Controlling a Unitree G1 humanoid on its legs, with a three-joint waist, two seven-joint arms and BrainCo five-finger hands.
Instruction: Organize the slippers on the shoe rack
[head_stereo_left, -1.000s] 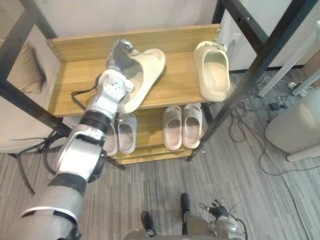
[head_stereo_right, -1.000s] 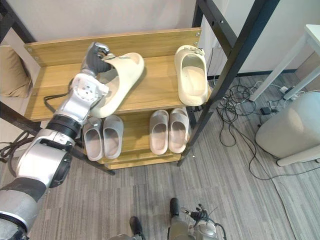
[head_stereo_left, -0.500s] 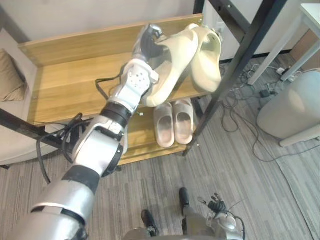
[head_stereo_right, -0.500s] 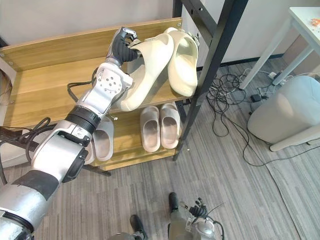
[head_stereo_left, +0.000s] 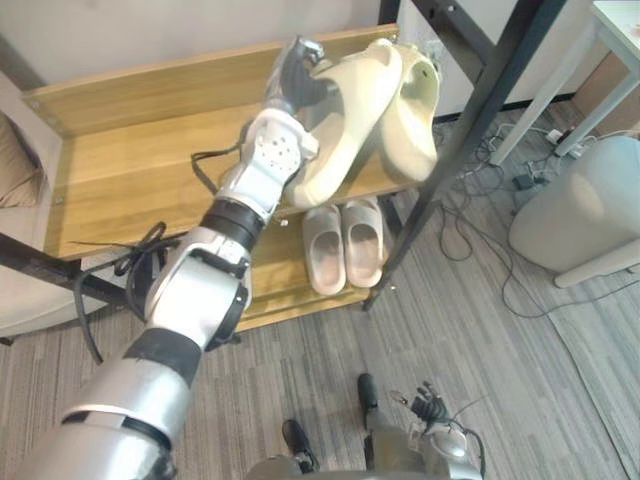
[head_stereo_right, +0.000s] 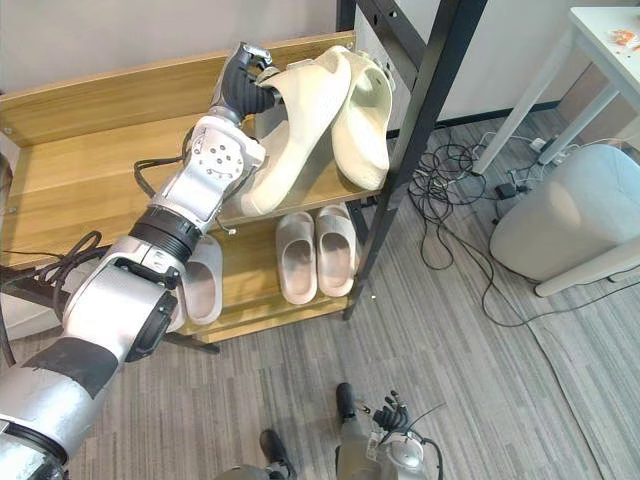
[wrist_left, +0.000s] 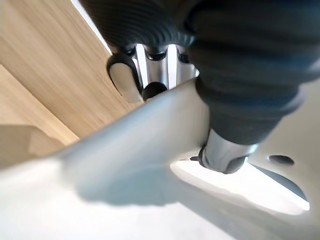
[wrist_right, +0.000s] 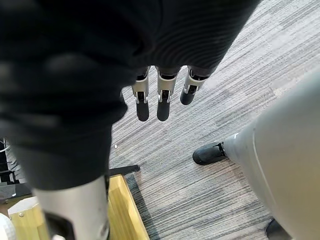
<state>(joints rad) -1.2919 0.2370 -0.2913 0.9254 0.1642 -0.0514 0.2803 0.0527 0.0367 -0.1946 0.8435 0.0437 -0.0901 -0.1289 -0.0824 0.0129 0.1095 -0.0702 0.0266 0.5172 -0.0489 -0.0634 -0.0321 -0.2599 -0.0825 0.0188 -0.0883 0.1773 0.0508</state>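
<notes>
Over the top shelf (head_stereo_left: 130, 170), left hand (head_stereo_left: 292, 75) clasps a cream slipper (head_stereo_left: 352, 112) (thick-soled, tilted) beside its mate (head_stereo_left: 414, 115); right hand (wrist_right: 162, 100) relaxed

Left robot hand (head_stereo_left: 291, 76) clenched, right robot hand (wrist_right: 163, 98) relaxed

Left robot hand (head_stereo_left: 291, 76) carried slipper (head_stereo_left: 350, 115) beside its mate (head_stereo_left: 419, 120).

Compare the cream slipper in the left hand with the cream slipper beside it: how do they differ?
The held slipper is gripped by the left hand and steeply tilted; the other slipper rests on the top shelf, not gripped. Both are cream and alike in shape.
</notes>
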